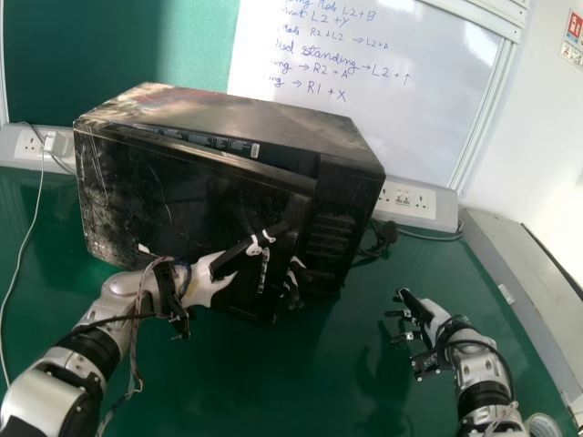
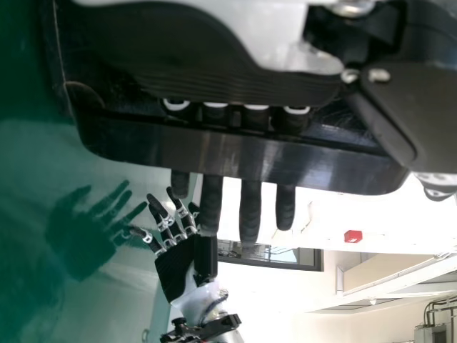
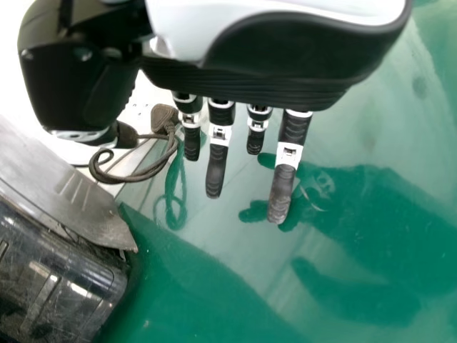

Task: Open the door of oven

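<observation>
While ajar, door [image 1: 182, 200] against robot hand [image 1: 202, 286]

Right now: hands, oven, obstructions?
Left hand: straight fingers behind edge of oven door. Right hand: open, right of oven. Opening: can't tell. Left forearm fronts door, may block swing.

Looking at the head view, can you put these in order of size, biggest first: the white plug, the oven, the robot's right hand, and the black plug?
1. Oven
2. Right hand
3. White plug and black plug, unranked: they look about alike.
</observation>
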`<state>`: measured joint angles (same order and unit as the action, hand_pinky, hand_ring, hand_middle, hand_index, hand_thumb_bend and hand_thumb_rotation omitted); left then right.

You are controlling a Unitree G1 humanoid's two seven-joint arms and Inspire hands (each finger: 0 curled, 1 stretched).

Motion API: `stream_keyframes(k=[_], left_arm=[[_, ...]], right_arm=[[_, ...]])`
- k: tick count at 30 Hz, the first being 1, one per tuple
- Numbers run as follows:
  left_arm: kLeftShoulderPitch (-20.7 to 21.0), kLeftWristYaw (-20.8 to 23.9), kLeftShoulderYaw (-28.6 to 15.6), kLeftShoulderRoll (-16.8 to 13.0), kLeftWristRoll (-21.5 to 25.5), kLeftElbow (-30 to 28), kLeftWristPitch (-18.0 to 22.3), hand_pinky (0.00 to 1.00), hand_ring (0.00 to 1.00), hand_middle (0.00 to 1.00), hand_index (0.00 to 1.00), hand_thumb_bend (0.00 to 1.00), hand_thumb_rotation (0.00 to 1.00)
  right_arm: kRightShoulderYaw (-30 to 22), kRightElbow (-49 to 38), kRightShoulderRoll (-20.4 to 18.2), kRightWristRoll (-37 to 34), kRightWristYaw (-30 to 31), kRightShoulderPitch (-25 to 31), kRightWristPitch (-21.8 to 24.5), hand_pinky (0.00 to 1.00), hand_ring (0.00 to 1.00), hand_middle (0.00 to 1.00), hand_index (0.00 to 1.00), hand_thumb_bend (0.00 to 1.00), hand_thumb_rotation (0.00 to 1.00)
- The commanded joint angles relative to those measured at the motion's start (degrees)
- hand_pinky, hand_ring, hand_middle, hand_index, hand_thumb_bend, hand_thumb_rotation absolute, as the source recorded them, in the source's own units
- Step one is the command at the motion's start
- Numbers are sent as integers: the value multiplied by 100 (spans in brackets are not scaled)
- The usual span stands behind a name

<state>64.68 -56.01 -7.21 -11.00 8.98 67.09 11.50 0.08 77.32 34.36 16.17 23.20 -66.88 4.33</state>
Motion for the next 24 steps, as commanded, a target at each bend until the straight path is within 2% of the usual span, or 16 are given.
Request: stream_keyframes(k=[1, 4, 5, 7, 8, 10, 12, 13, 14, 16, 18, 20, 22, 24], left_arm=[[-10, -7, 173, 107, -152, -65, 2, 11, 17, 30, 55, 100, 91], [-7, 21, 185, 96, -171, -85, -34, 10, 17, 30, 52, 100, 87], [-11, 22, 189, 97, -174, -87, -16, 10, 16, 29, 51, 100, 85], [-21, 17, 221, 92, -204, -91, 75, 10, 16, 28, 49, 100, 83], [-20, 19, 234, 90, -212, -91, 89, 10, 16, 28, 48, 100, 82], [-20, 41, 238, 95, -216, -81, 126, 10, 15, 27, 44, 100, 79], [-15, 21, 214, 103, -188, -52, 145, 10, 15, 26, 41, 100, 77], [-8, 28, 195, 107, -167, -37, 104, 10, 15, 26, 40, 100, 75], [0, 33, 179, 111, -147, -25, 59, 10, 15, 25, 38, 100, 73], [-16, 105, 198, 107, -180, -45, 119, 10, 15, 25, 36, 100, 73], [-32, 199, 240, 100, -244, -62, 231, 9, 14, 23, 33, 100, 74], [-40, 264, 265, 99, -286, -60, 305, 9, 13, 22, 31, 100, 74], [-18, 266, 253, 103, -259, -41, 208, 8, 13, 22, 29, 100, 73], [4, 234, 229, 113, -210, -14, 134, 7, 12, 21, 27, 100, 69]], right_arm=[[22, 29, 40, 8, 70, -32, 21, 63, 67, 77, 95, 51, 52], [-29, 30, 30, -41, 10, -32, 55, 63, 66, 78, 95, 53, 51], [-22, 30, 29, -32, -1, -31, 52, 63, 66, 77, 94, 52, 47], [-18, 32, 33, -25, 8, -34, 62, 65, 66, 75, 93, 53, 49], [-38, 35, 34, -44, 21, -38, 88, 70, 68, 74, 94, 53, 49], [-106, 37, 32, -107, 27, -35, 113, 69, 68, 74, 93, 53, 46], [-122, 34, 38, -126, 76, -36, 110, 75, 69, 74, 94, 54, 45], [-133, 33, 36, -132, 70, -32, 104, 74, 69, 74, 95, 56, 46], [-138, 31, 32, -129, 58, -29, 98, 66, 67, 75, 95, 53, 45], [-126, 30, 28, -106, 47, -26, 86, 64, 66, 76, 95, 50, 43], [-98, 33, 30, -70, 48, -22, 72, 60, 64, 75, 96, 53, 48], [-118, 35, 26, -87, 32, -24, 87, 64, 65, 74, 95, 54, 49], [-118, 33, 19, -86, -3, -34, 125, 67, 66, 74, 94, 54, 47], [-132, 35, 10, -98, -32, -39, 148, 64, 66, 71, 93, 50, 46]])
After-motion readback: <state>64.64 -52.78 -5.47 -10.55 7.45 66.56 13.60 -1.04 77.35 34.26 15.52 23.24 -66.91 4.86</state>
